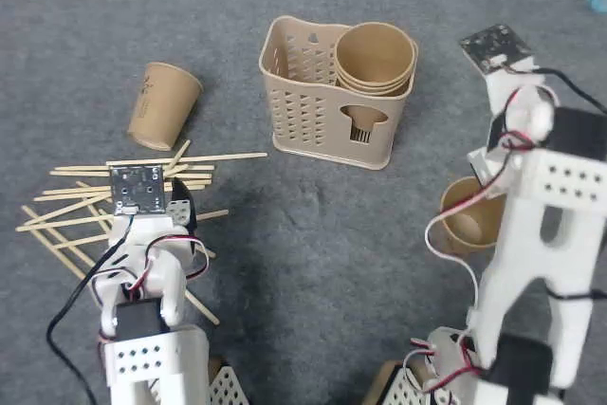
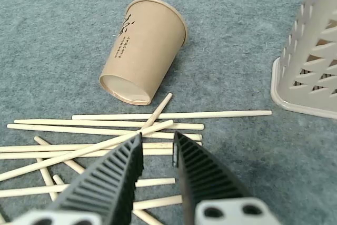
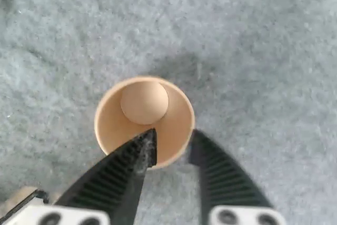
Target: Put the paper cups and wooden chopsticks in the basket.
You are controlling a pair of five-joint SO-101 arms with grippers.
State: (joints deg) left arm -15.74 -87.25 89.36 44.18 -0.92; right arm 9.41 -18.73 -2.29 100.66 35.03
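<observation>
Seen from above, the wooden chopsticks [image 1: 218, 156] [image 2: 158, 115] lie in a loose, crisscrossed heap at about 9 o'clock on the grey desk [image 1: 303, 263]. They are pale, thin sticks, and most point sideways. The left gripper [image 2: 157, 139] hangs over the heap, parted by a narrow gap and grasping nothing.

At 10 o'clock, just beyond the sticks, a brown paper cup [image 1: 163, 104] [image 2: 143, 51] lies on its side. Its base is turned toward the chopsticks.

At 12 o'clock stands the beige basket [image 1: 313, 111] [image 2: 310, 72], with perforated walls. A stack of brown cups [image 1: 377, 56] sits upright in its right end.

At about 3 o'clock another brown cup [image 1: 471, 215] [image 3: 144, 101] stands upright on the desk, partly hidden under the right arm. The right gripper [image 3: 172, 138] is partly spread over this cup's rim. Both finger tips are still above the wall, not clenched on the cup.
</observation>
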